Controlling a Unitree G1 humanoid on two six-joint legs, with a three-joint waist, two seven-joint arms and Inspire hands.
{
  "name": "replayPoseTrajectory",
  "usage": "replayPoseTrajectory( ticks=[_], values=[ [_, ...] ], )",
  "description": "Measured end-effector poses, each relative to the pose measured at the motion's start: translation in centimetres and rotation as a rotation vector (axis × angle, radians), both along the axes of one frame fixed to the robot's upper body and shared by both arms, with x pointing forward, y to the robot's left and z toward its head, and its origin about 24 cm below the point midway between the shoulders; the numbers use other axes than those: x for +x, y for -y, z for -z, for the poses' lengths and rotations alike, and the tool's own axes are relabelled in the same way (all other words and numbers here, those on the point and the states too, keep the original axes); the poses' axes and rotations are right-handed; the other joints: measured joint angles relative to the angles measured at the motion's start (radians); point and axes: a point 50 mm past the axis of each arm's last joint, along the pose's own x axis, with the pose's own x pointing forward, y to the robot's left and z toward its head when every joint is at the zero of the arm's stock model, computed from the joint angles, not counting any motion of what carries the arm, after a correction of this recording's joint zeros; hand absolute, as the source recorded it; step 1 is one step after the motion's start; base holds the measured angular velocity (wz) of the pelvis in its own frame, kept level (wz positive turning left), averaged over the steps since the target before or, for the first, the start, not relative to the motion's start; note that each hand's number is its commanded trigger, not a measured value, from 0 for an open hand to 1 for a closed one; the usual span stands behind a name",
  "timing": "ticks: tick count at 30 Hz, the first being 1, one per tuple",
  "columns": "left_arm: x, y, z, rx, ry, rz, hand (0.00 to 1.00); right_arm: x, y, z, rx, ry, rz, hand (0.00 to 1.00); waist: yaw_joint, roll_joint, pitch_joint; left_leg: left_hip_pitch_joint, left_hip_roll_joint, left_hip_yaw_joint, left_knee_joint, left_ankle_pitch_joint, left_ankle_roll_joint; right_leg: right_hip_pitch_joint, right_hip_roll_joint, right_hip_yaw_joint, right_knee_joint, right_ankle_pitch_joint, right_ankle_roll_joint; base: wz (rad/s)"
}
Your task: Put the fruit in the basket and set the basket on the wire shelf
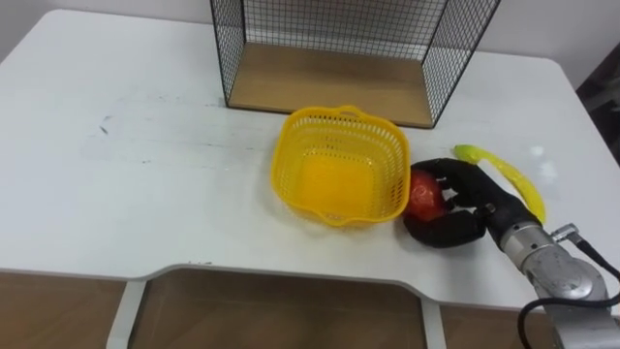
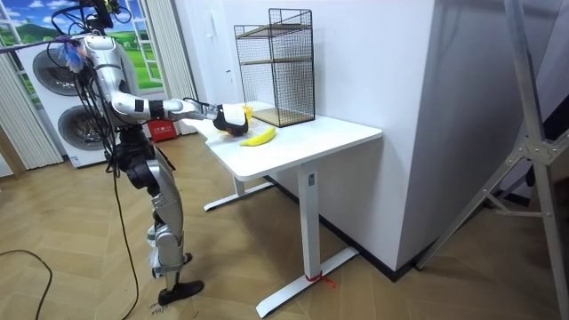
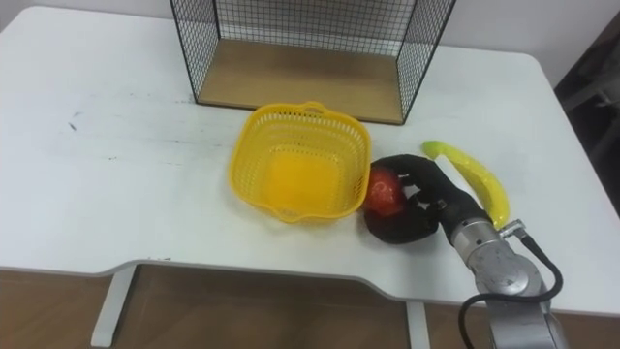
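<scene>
Beside the basket [image 1: 291,160], your right hand [image 1: 467,208] wraps its fingers round the red fruit [image 1: 423,194], probably firm and slick; cup its middle.

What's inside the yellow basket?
Nothing yet: the yellow basket is empty, its floor bare. The red fruit sits outside, beside its wall, with the right hand curled round it and covering part of it. The banana lies on the table beyond.

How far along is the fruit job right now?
Done: nothing, the yellow basket sits empty on the table. In hand: the right hand has fingers curled round a red fruit beside it. Left: that fruit, the banana, then basket onto the wire shelf.
</scene>
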Motion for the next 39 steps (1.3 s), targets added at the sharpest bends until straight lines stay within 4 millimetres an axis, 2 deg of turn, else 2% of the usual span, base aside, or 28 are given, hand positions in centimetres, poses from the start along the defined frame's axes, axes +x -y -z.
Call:
replayPoseTrajectory(
  ticks=[17, 21, 29, 35, 39],
  values=[
    [-0.1, 0.0, 0.0, 0.005, -0.003, 0.001, 0.0, 0.0, 0.0, 0.0, 0.019, 0.003, 0.005, 1.0, -0.01, 0.003, 0.0023, -0.006, -0.002, -0.008, 0.003, 0.0, 0.0, 0.001, 0.0, -0.004, -0.001, 0.0, 0.0, 0.0],
    [-0.2, 0.2, 0.1, 0.001, -0.007, 0.005, 0.0, 0.0, 0.1, 0.1, 0.046, 0.013, 0.03, 1.0, -0.013, 0.009, 0.0054, -0.006, -0.001, -0.008, 0.005, 0.0, 0.0, 0.001, 0.001, -0.004, -0.001, 0.0, 0.0, 0.0],
    [-0.2, 0.4, 0.2, -0.005, -0.002, 0.004, 0.0, -0.1, 0.6, 0.2, 0.08, 0.022, 0.068, 1.0, -0.016, 0.018, 0.0053, -0.004, -0.002, -0.009, 0.006, 0.0, 0.0, 0.002, 0.0, -0.003, -0.002, 0.0, 0.0, 0.0],
    [-0.7, 0.3, 0.2, -0.005, -0.005, -0.01, 0.0, -0.2, 2.0, -0.4, 0.087, 0.053, 0.128, 1.0, -0.022, 0.01, 0.0028, 0.006, -0.002, -0.009, 0.008, 0.0, 0.0, 0.006, 0.0, -0.002, -0.001, 0.0, 0.0, -0.01],
    [-1.6, 0.0, 0.3, -0.013, -0.021, -0.058, 0.0, -0.3, 3.5, -1.7, 0.099, 0.109, 0.189, 1.0, -0.037, 0.005, 0.0021, 0.012, -0.001, -0.01, 0.0, 0.0, 0.0, 0.016, 0.0, 0.001, -0.002, 0.0, 0.001, 0.01]
  ],
)
